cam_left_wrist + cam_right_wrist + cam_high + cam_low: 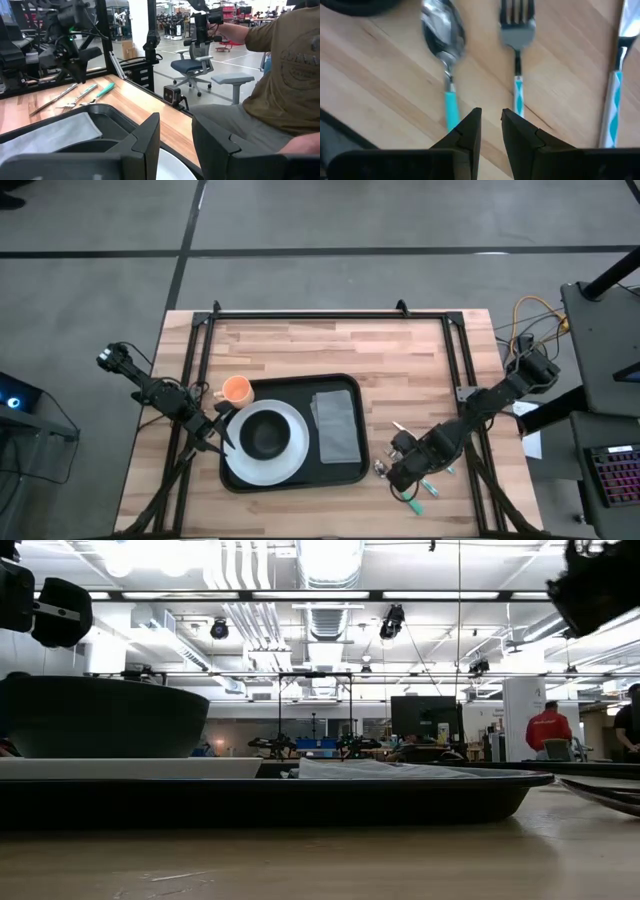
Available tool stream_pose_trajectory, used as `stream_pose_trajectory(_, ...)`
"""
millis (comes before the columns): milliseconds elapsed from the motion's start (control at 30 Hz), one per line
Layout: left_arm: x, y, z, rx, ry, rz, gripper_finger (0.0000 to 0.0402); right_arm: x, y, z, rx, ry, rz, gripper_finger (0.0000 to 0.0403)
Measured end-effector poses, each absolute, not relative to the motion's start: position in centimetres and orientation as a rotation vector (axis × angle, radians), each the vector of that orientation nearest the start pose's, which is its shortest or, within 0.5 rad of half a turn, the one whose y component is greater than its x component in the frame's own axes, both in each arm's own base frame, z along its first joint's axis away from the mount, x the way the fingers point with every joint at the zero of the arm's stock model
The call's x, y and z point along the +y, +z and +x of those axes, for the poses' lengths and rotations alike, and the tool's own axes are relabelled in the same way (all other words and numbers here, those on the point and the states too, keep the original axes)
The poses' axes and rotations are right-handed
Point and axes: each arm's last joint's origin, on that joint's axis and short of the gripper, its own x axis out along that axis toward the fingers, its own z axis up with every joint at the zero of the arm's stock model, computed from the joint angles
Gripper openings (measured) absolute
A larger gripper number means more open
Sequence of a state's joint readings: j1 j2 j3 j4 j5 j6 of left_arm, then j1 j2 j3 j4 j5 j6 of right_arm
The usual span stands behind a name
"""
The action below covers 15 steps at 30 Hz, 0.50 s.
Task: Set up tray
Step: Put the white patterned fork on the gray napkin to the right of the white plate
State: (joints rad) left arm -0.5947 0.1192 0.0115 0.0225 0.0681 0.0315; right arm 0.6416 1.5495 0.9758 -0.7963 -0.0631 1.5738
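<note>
No writing can be read. The black, low-rimmed tray (292, 478) lies mid-surface (330, 345), carrying a white plate (290, 452), dark bowl (264, 434) and grey napkin (336, 424). Left of the tray, the left tool (222, 433) stands parted, grasping nothing. Right of the tray, the right tool (490, 120) hovers narrowly parted between spoon (445, 45) and fork (517, 35).

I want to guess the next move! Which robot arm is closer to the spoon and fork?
Probably the right. The right gripper hovers over the spoon and fork beside the tray; the left gripper is across at the plate.
</note>
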Motion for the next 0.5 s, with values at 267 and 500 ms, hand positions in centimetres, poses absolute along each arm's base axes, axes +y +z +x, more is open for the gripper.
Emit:
stream_pose_trajectory(267,-6.0,16.0,8.5,0.073,-0.664,0.053,0.0096,16.9,18.0,20.7,1.423,-0.557,0.867,0.0068)
stream_pose_trajectory(500,-6.0,16.0,8.5,0.074,-0.664,0.053,0.0096,16.7,17.0,20.5,1.431,-0.558,0.830,0.0068)
